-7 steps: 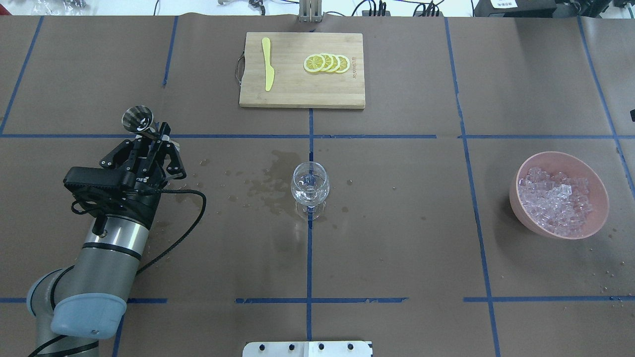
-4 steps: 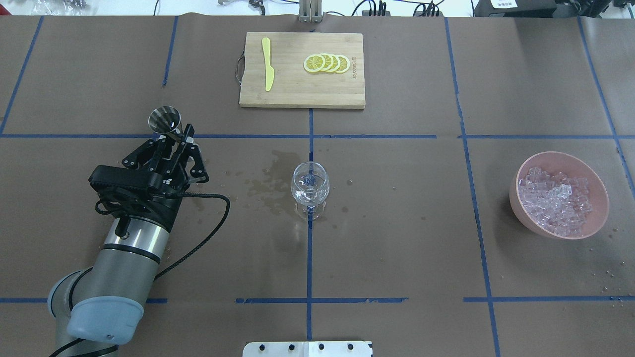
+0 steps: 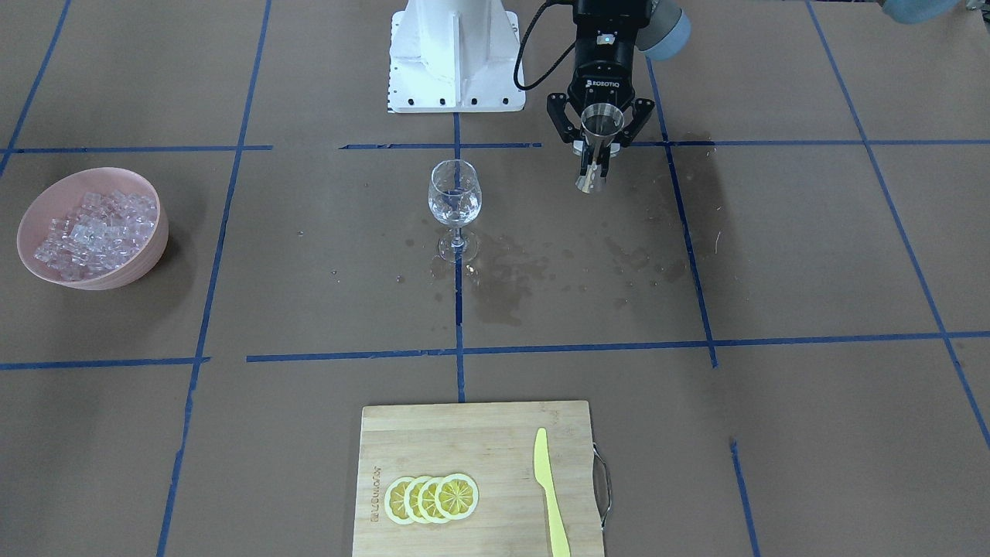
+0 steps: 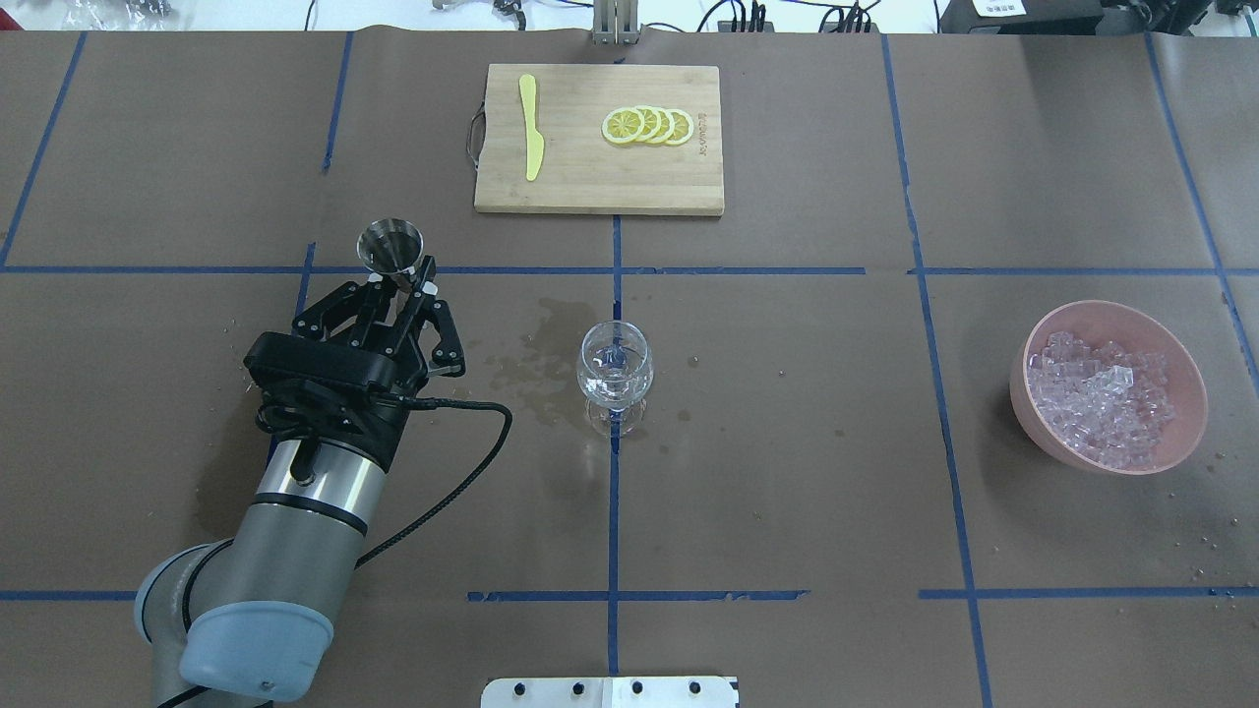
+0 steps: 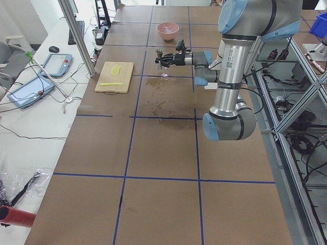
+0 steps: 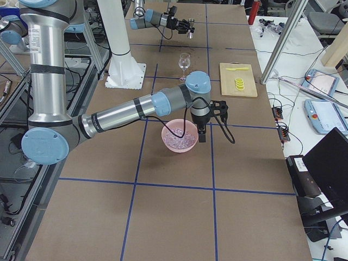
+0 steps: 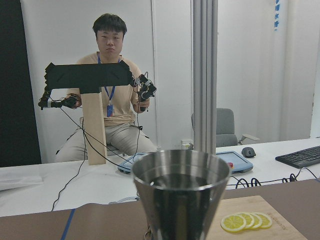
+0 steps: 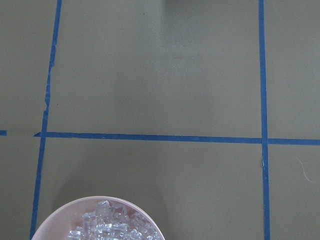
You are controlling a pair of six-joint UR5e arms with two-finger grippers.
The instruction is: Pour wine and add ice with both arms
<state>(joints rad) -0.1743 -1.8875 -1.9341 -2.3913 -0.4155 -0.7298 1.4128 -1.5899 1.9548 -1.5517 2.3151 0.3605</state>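
Two pairs of jaws: one pinching a steel jigger [image 4: 390, 246], one hanging by the bowl [image 4: 1111, 317] of ice [image 4: 1104, 398].
The left jaws are closed on the jigger's narrow waist and hold it upright, mouth up. The wine glass [image 4: 615, 366] stands on the surface [image 4: 787, 492] well apart to the right of these jaws, and the pink bowl with its heap of ice sits far beyond the glass on that same side. The right jaws show only in the right-end side view. There they hang well above the bowl's rim on its side away from the robot, with the ice well below them. They are spread wide apart.
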